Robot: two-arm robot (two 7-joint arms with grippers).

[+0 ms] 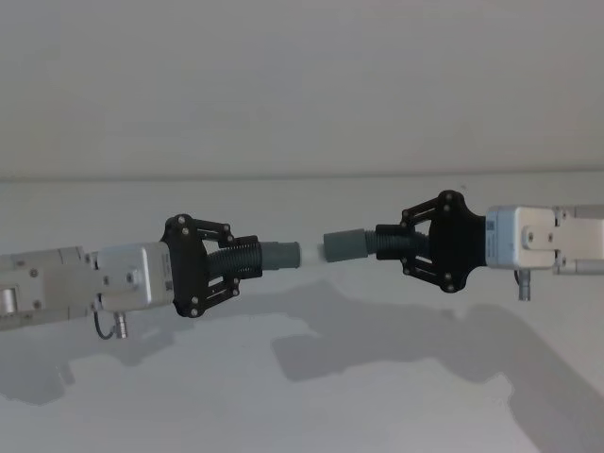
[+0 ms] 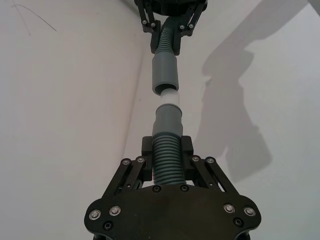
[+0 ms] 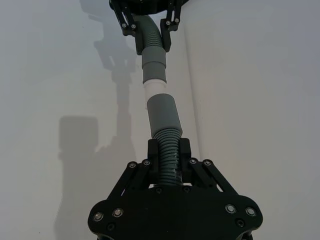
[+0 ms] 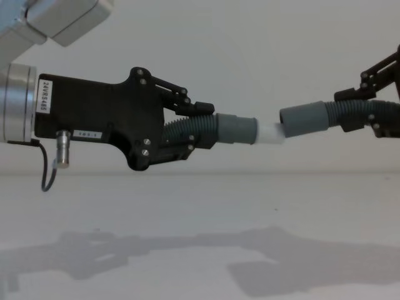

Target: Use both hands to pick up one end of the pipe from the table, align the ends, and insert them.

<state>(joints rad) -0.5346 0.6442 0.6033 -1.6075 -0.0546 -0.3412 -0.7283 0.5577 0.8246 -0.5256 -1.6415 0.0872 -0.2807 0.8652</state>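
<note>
The left pincer (image 1: 247, 265) is clamped on the ribbed middle of the left hose piece (image 1: 262, 258), holding it in the air above the white tabletop (image 1: 302, 396) with its smooth cuff pointing toward the robot's right. From that cuff a narrower white tube tip (image 4: 270, 133) sticks out. The right pincer (image 1: 396, 245) grips the ribbed part of the right hose piece (image 1: 363, 243) in the same way, its open hollow cuff (image 1: 345, 244) turned toward the left one.

In the chest view the two pieces lie roughly end to end at about the same height, the left hose piece (image 4: 212, 129) nearly level and the right hose piece (image 4: 331, 116) tilted slightly, cuff end lower. There the white tip reaches the mouth of the open cuff (image 4: 302, 119) (whether it is just inside or just at the rim cannot be told).

In the left wrist view the white tube tip (image 2: 168, 104) sits between the near cuff and the open cuff (image 2: 165, 75). The right wrist view gives the reverse: the open cuff (image 3: 164, 113) near, the white tip (image 3: 153, 88) beyond it.

Both arms reach in from their own sides, and their shadows lie on the tabletop beneath.
</note>
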